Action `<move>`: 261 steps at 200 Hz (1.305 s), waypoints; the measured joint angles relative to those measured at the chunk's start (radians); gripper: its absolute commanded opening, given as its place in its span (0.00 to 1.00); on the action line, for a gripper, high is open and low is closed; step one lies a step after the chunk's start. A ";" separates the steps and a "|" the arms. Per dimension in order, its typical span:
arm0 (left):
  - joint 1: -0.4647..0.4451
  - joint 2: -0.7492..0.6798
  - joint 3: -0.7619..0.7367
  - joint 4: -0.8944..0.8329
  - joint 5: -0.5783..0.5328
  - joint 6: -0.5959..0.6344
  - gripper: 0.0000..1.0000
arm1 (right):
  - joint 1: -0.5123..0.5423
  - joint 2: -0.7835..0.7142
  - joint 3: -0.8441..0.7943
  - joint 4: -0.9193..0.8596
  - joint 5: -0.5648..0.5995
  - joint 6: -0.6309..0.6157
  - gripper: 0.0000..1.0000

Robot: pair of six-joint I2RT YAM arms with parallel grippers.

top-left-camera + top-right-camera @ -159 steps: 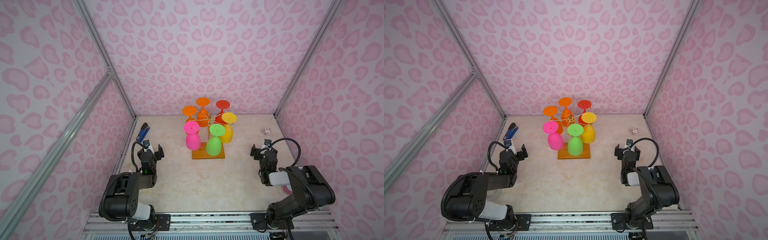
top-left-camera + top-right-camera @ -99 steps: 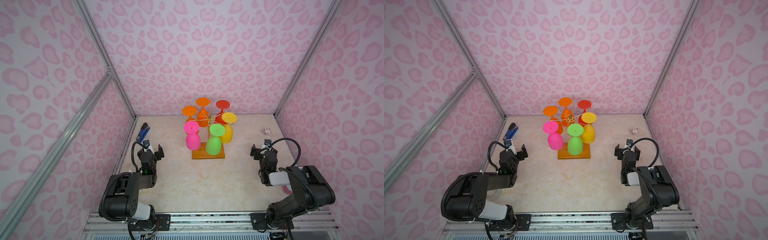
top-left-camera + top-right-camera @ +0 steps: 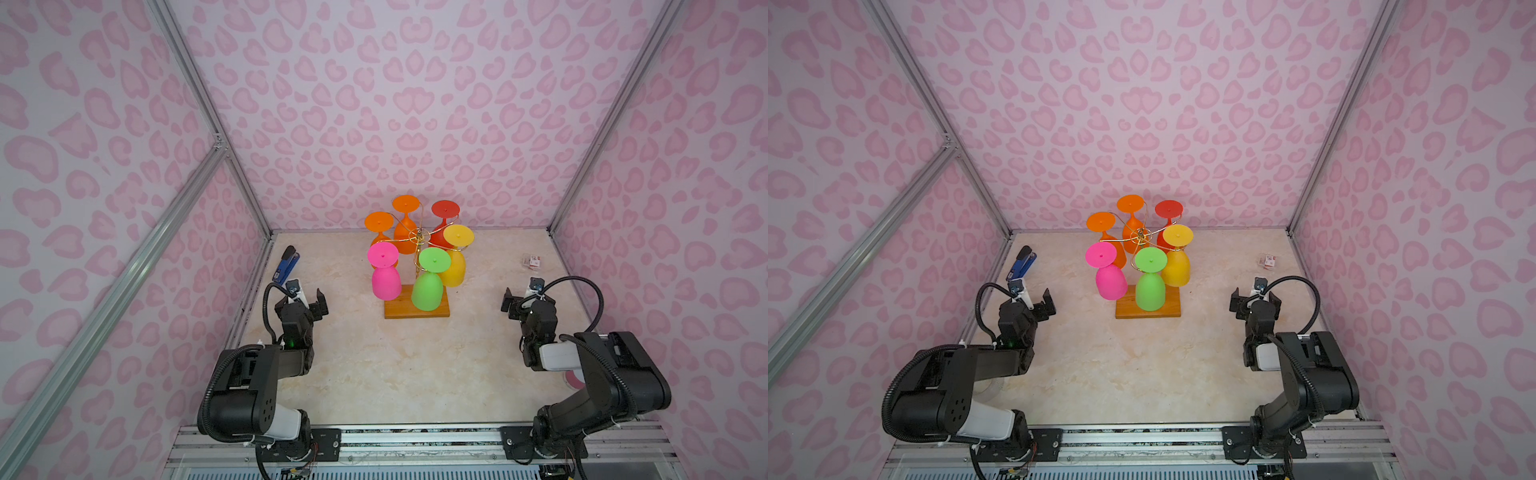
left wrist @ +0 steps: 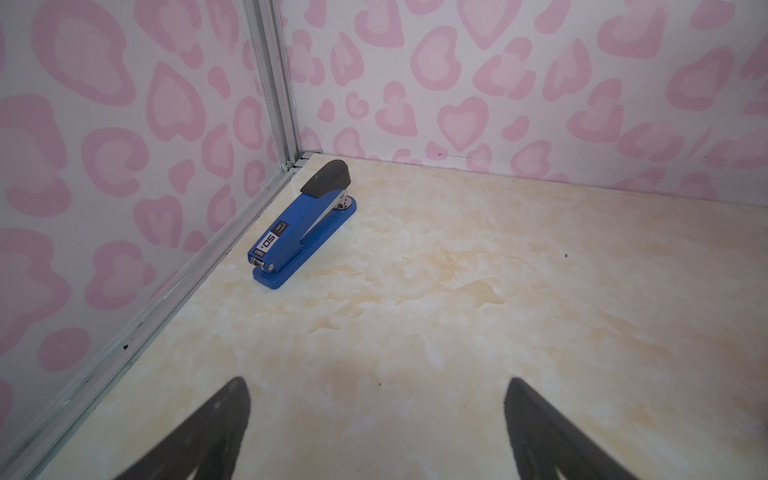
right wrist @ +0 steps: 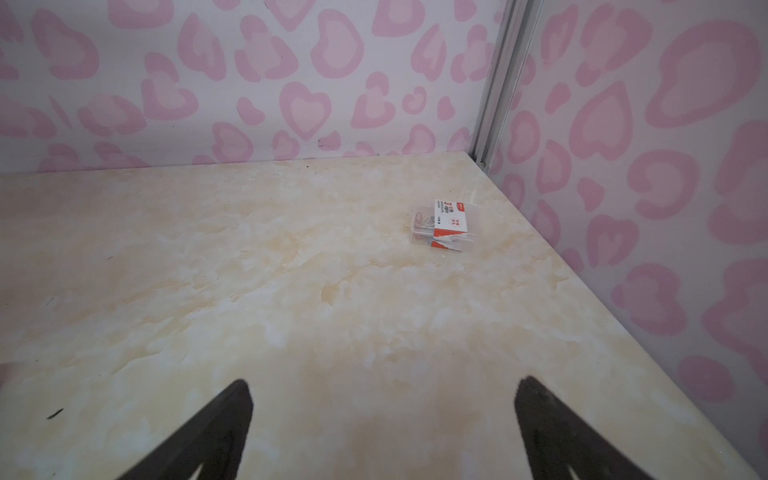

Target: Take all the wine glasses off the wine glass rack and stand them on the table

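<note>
Rack (image 3: pixel 417 311): thin gold wire, curled arms, wooden base.
Glasses (image 3: pixel 427 291): six, bright, hanging upside down.
Left fingers (image 4: pixel 216 432): wide, empty.
Right fingers (image 5: pixel 216 432): wide, empty.

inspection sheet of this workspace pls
surface: marble-look tabletop, few dark specks
job's things: wine glass rack at the back; hanging upside down on it: pink glass, green glass, yellow glass, red glass, orange glass, second orange glass
clutter: blue stapler by left wall; paper clip box near right wall
grippers: left gripper, right gripper open, empty, short of the rack
cables: left cable, right cable loop over wrists, clear of rack
surroundings: pink heart-print walls, aluminium frame posts
</note>
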 measured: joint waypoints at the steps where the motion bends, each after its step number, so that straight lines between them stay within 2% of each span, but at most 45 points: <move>1: 0.000 0.000 0.000 0.000 0.000 0.000 0.97 | 0.000 0.000 0.000 0.000 0.000 0.000 0.99; 150: 0.000 0.000 0.000 0.000 0.000 0.000 0.98 | 0.010 -0.003 0.004 -0.007 -0.005 -0.002 0.99; 169: 0.000 -0.013 0.011 -0.034 0.000 0.001 0.98 | 0.029 -0.076 0.043 -0.117 0.017 -0.009 0.99; 200: -0.014 -0.126 0.079 -0.146 -0.021 0.010 0.98 | 0.049 -0.240 0.142 -0.269 0.015 -0.015 0.99; 224: -0.059 -0.203 0.087 -0.224 -0.071 0.019 0.99 | 0.047 -0.346 0.201 -0.431 -0.004 0.027 0.99; 261: -0.106 -0.337 0.156 -0.328 -0.075 -0.008 0.99 | 0.049 -0.473 0.370 -0.647 -0.079 0.144 0.99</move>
